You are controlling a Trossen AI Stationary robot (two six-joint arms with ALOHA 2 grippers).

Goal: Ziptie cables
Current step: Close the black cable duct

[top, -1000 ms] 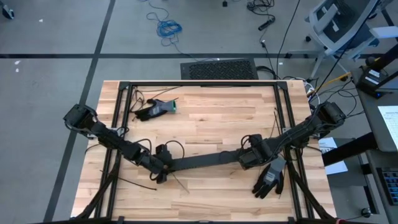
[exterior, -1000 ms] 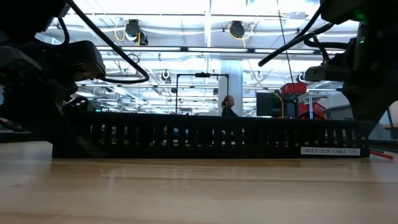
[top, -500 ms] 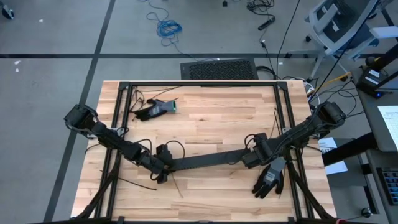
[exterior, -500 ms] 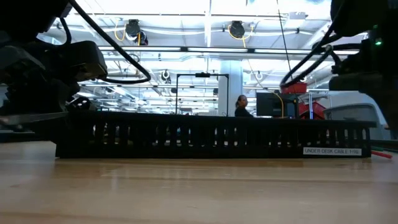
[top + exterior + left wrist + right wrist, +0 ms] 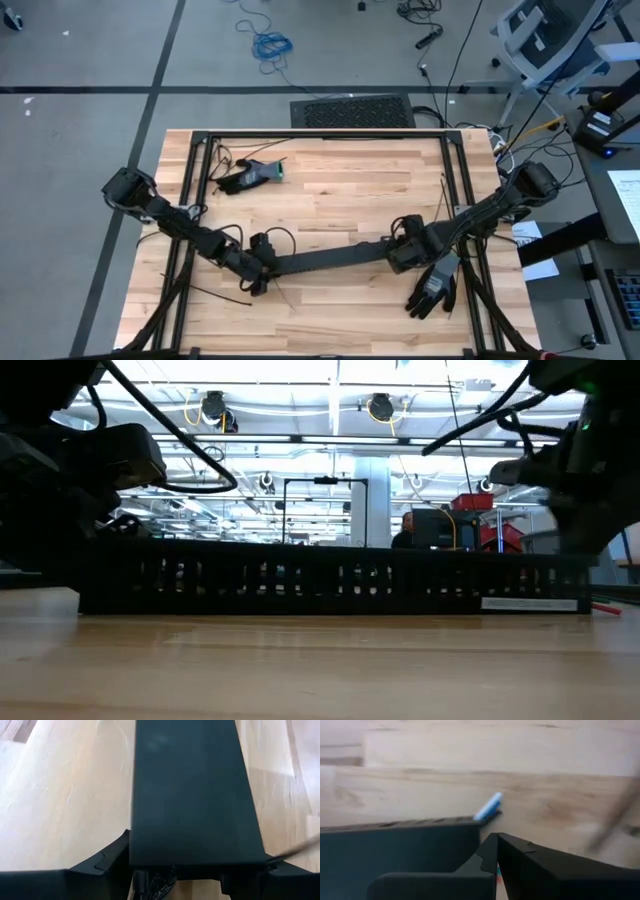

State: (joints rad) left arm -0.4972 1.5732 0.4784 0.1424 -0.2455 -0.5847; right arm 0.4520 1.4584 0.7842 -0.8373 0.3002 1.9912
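Observation:
A long black slotted cable duct [image 5: 330, 260] lies across the table's near half; the low view shows its side wall [image 5: 330, 575]. My left gripper [image 5: 262, 272] is closed on the duct's left end. My right gripper [image 5: 496, 842] is shut at the duct's right end [image 5: 390, 255], close beside its slotted wall [image 5: 395, 845]. Of the cables, a blue wire tip [image 5: 489, 807] sticks out of the duct's right end, and a dark tangle [image 5: 155, 882] shows inside its left end. The rest is hidden in the duct. My left gripper holds the duct's left end [image 5: 195, 855] between its two fingers [image 5: 107, 862], one on each long side wall. The fingers slant down from the table's left and lie along the duct. The duct rests on the table. My right gripper: I cannot tell whether its shut fingers touch the duct or a wire.
A black glove with green [image 5: 252, 175] lies at the far left, another black glove [image 5: 432, 288] at the near right. Thin black strips [image 5: 215, 295] [image 5: 285, 298] lie near the left gripper. A black frame [image 5: 320, 135] runs round the table.
My right gripper has swung a little toward the table's right edge and come back to the duct's right end, staying shut. The duct has shifted only slightly on the table.

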